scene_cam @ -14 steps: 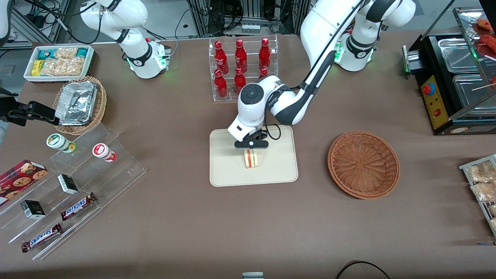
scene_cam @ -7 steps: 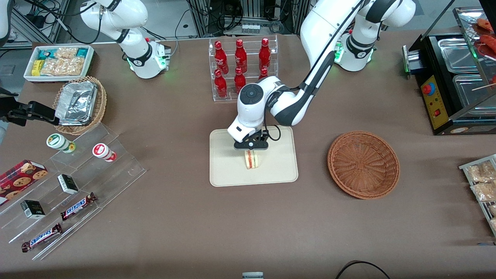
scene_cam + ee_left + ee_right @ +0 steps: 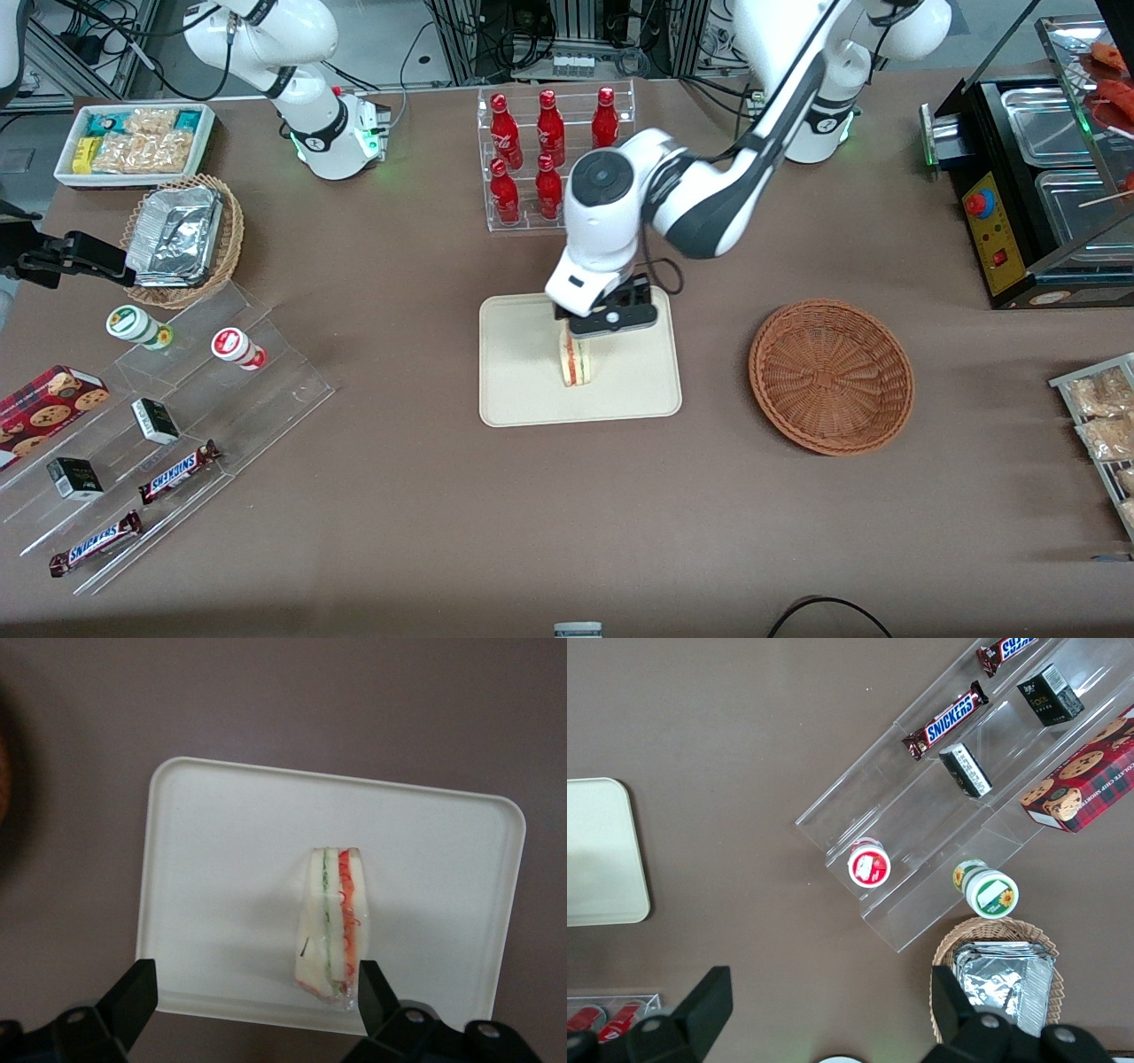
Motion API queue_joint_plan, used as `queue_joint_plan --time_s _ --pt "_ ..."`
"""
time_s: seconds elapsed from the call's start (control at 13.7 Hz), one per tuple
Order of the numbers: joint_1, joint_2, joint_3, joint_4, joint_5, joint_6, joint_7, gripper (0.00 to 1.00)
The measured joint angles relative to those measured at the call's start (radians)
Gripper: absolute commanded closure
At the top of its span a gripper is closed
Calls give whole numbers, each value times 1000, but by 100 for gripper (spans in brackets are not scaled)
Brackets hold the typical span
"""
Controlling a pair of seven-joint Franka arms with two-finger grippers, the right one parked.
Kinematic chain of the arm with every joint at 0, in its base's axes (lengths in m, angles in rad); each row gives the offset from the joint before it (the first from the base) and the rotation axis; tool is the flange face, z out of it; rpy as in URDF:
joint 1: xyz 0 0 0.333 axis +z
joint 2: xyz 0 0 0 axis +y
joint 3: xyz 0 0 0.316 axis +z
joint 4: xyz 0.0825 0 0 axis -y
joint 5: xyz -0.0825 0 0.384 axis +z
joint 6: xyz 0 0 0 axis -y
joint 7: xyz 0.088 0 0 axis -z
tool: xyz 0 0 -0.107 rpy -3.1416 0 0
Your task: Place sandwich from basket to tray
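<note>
The sandwich [image 3: 576, 361] stands on its edge on the cream tray [image 3: 523, 390], near the tray's middle, nothing holding it. My left gripper [image 3: 611, 319] hangs open above the tray, well above the end of the sandwich that is farther from the front camera. In the left wrist view the sandwich [image 3: 335, 921] stands on the tray [image 3: 221, 859] with one black finger [image 3: 372, 988] close beside it, and the gripper [image 3: 255, 988] is spread wide. The reddish-brown basket [image 3: 831, 377] sits empty on the table beside the tray, toward the working arm's end.
A clear rack of red bottles [image 3: 554, 155] stands farther from the front camera than the tray. A tan wicker basket with foil containers [image 3: 184, 239], a white snack box [image 3: 133, 142] and acrylic snack shelves [image 3: 159, 425] lie toward the parked arm's end. A food warmer [image 3: 1045, 177] stands toward the working arm's end.
The left gripper has risen off the sandwich and shifted slightly toward the working arm's end. The sandwich stays on the tray where it was.
</note>
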Motion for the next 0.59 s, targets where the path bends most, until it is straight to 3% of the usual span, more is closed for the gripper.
queue_joint_plan --time_s 0.37,0.59 --pt "135 -175 3 -2 -18 -171 16 0" --pt "237 -259 5 -4 -35 -286 130 0"
